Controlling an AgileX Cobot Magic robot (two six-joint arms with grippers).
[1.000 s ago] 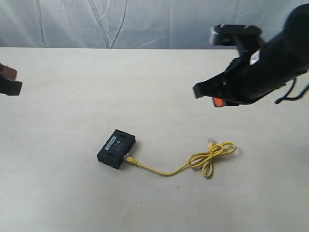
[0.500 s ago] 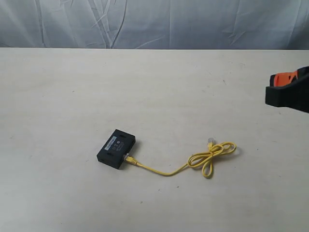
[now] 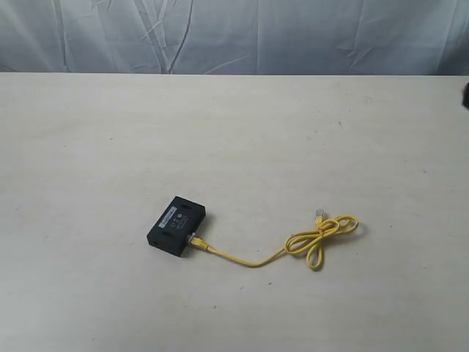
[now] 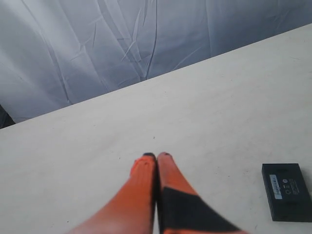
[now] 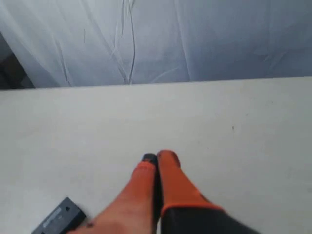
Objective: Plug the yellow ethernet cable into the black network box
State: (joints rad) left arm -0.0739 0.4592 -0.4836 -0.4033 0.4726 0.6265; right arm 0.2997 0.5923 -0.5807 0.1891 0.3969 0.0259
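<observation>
The black network box (image 3: 176,225) lies flat on the table, its pale label strip facing up. One clear plug of the yellow ethernet cable (image 3: 253,259) sits in the box's side port (image 3: 193,240). The cord runs right into a loose loop (image 3: 319,238), with the free plug (image 3: 320,215) lying on the table. Both arms are out of the exterior view, save a dark sliver at its right edge. My left gripper (image 4: 156,156) is shut and empty above bare table, the box (image 4: 287,191) off to one side. My right gripper (image 5: 158,157) is shut and empty too, a corner of the box (image 5: 57,222) showing.
A pale tabletop (image 3: 234,139) carries everything. A wrinkled grey-white cloth backdrop (image 3: 234,33) hangs behind the table's far edge.
The right arm has drawn back from above the cable loop and left the exterior view to the right. The left gripper has gone from the left edge. Box and cable have not moved.
</observation>
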